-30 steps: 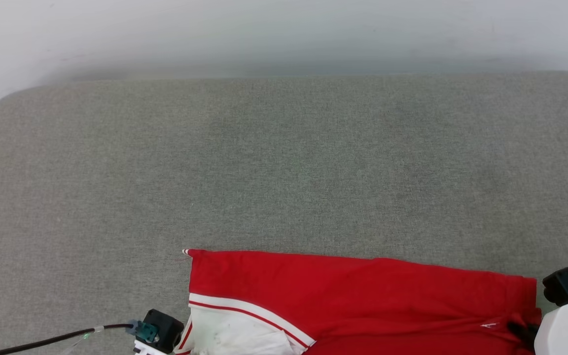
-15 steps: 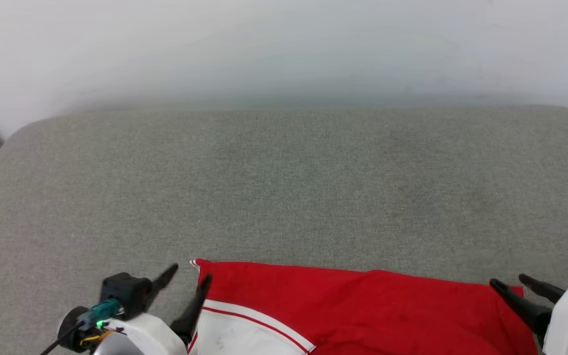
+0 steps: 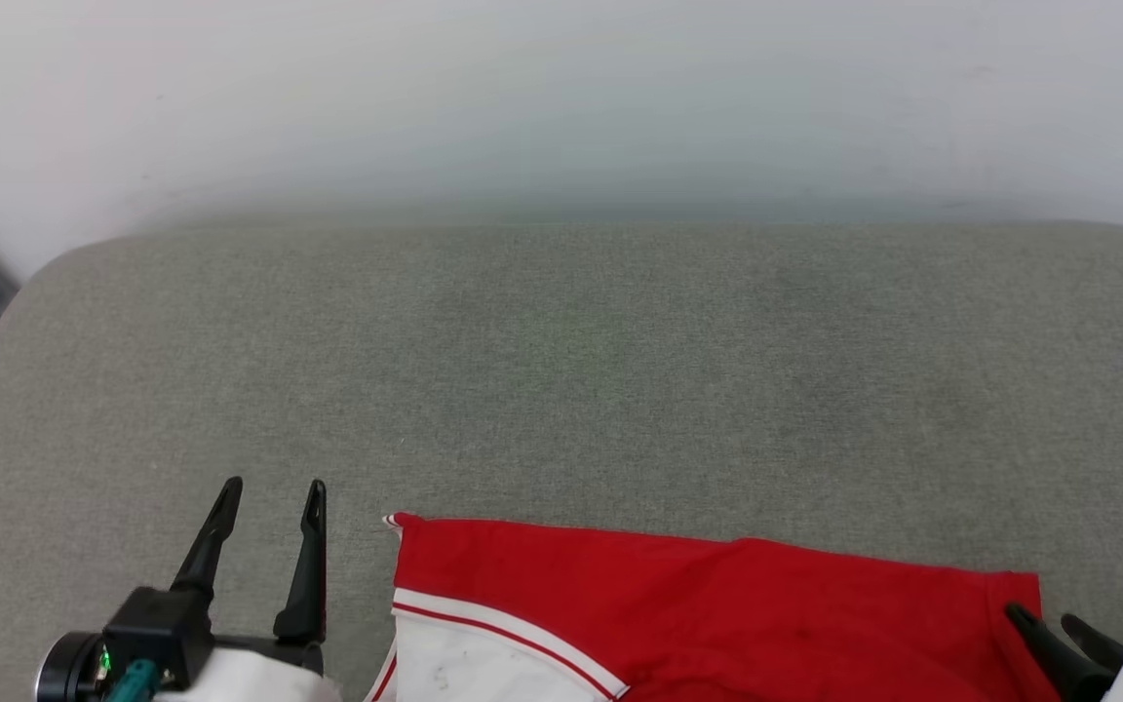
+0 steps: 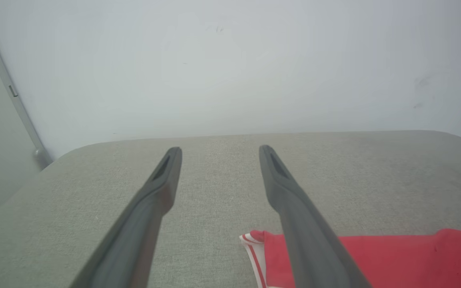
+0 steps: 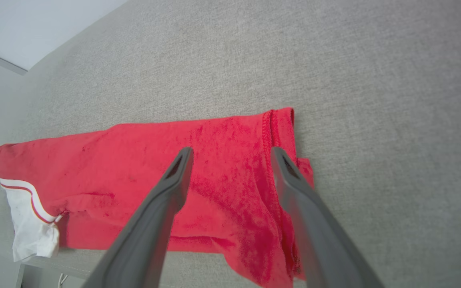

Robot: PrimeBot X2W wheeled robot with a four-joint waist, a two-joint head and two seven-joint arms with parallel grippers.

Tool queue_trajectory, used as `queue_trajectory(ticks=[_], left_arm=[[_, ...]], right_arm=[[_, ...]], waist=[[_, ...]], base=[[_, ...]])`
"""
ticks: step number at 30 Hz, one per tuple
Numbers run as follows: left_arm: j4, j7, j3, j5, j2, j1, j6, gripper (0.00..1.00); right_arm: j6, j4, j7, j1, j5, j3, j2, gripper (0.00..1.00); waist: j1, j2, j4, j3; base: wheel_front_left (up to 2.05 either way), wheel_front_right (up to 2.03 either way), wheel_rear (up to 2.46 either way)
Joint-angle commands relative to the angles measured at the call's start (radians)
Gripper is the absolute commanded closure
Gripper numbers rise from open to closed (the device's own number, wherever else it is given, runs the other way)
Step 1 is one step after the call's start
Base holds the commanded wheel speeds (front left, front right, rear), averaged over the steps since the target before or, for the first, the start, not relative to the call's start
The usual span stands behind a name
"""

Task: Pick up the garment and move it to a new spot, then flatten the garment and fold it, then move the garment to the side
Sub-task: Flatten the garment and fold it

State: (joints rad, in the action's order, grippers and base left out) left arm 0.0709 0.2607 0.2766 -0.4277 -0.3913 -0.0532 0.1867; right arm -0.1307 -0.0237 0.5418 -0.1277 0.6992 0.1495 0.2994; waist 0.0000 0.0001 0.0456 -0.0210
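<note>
Red jersey garment (image 3: 698, 604), white-sleeved, lies along the grey fabric cushion's (image 3: 561, 370) near edge, wholly on it. Left gripper (image 3: 274, 485) and right gripper (image 5: 231, 151) gape empty at its ends.

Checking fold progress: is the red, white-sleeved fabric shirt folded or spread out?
Folded: the red white-sleeved shirt lies as a narrow band, layers stacked at its hemmed end.

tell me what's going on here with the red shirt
A two-armed robot is working on a red garment with a white sleeve, which lies as a long band along the near edge of a grey padded surface. Neither arm holds it: the left gripper hovers open just left of its sleeve end, and the right gripper is open over its other end.
</note>
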Motion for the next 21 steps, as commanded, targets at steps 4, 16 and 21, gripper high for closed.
queue_trajectory(ticks=[4,16,21], left_arm=[[0.030,0.005,-0.044,0.102,0.036,-0.052,-0.024,0.00],[0.037,0.005,-0.140,0.250,0.161,-0.048,-0.144,0.00],[0.032,0.005,-0.163,0.279,0.194,-0.029,-0.184,0.00]], right_arm=[[0.000,0.002,0.022,-0.029,-0.045,0.052,-0.040,0.00],[0.000,-0.131,0.025,0.005,-0.157,0.161,-0.108,0.00],[0.000,-0.198,0.023,0.023,-0.164,0.138,-0.103,0.00]], waist=[[0.0000,-0.0001,0.010,-0.012],[0.0000,-0.0001,0.063,-0.066],[0.0000,-0.0001,0.084,-0.089]], base=[[0.00,0.00,0.00],[0.00,0.00,0.00],[0.00,0.00,0.00]])
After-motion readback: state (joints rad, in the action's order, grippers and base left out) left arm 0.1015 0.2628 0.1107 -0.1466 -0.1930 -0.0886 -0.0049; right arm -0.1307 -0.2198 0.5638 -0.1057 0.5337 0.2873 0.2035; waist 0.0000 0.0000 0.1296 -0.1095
